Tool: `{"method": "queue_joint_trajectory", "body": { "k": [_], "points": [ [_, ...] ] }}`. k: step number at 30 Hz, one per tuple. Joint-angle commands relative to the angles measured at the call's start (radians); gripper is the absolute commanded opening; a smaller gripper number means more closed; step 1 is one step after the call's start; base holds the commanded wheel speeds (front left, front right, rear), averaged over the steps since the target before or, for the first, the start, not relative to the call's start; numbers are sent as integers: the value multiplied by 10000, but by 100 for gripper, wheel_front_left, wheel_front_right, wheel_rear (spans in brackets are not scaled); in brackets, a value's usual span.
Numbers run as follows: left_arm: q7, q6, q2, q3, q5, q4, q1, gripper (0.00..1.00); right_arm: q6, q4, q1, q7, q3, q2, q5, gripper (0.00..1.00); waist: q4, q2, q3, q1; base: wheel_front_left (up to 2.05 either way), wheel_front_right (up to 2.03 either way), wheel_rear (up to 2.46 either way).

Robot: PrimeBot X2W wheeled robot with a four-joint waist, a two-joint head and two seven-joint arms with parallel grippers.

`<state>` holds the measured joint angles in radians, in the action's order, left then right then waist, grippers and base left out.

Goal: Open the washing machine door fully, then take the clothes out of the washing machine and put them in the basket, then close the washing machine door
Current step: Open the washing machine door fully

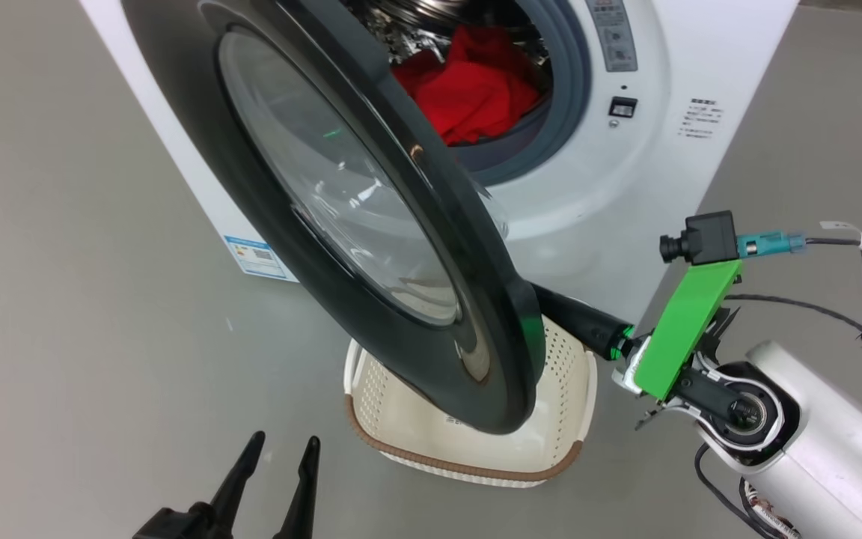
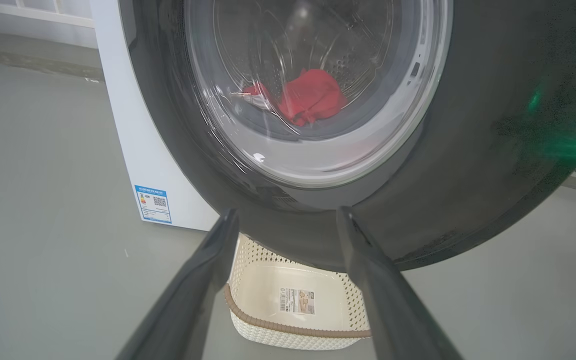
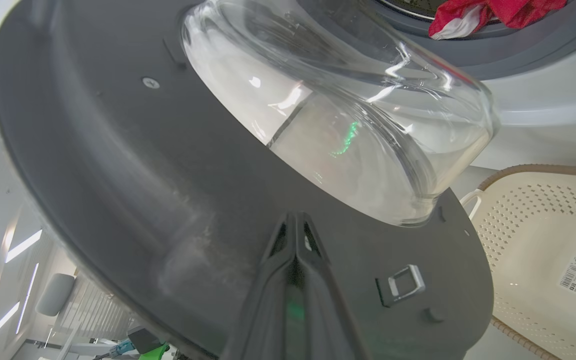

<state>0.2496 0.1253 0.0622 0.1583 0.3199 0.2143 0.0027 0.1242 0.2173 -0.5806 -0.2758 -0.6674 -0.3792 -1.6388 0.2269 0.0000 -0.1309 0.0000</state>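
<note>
The washing machine door [image 1: 408, 254], black-rimmed with a bulging glass bowl [image 3: 348, 125], stands partly open from the white washing machine [image 1: 625, 172]. Red clothes [image 1: 476, 90] lie in the drum, just behind the grey rubber ring. The cream basket [image 1: 468, 468] sits on the floor under the door's lower edge, with nothing in it but its sticker [image 2: 297, 301]. My right gripper [image 3: 295, 220] is shut with its tips against the door's inner face, below the glass bowl. Low at the left, my left gripper [image 1: 280, 445] is open and holds nothing, short of the door's outer side.
Bare grey floor lies left of the machine and around the basket. A blue label [image 1: 255, 258] marks the machine's lower left side. The door's latch [image 3: 405, 282] sticks out right of my right fingers. My right wrist, with its green plate [image 1: 689, 326] and cables, hangs right of the basket.
</note>
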Motion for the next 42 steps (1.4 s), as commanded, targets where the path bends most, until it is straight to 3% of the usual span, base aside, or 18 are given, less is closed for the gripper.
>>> {"method": "queue_joint_trajectory", "body": {
  "k": [1, 34, 42],
  "points": [
    [122, 54, 25, -311, 46, -274, -178, 100, 65, -327, 258, -99, -81, 121, -101, 0, 141, 0, 77, 0, 0, 0, 0],
    [122, 54, -116, -1015, -620, -244, 261, 100, 65, -773, 1359, -1141, -244, 1564, 328, 0, 2711, 0, 789, 0, 0, 0, 0],
    [122, 54, -118, -1220, -467, -422, 350, 100, 65, -604, 1172, -1342, -308, 2036, 454, 0, 2841, 0, 703, 0, 0, 0, 0]
  ]
}}
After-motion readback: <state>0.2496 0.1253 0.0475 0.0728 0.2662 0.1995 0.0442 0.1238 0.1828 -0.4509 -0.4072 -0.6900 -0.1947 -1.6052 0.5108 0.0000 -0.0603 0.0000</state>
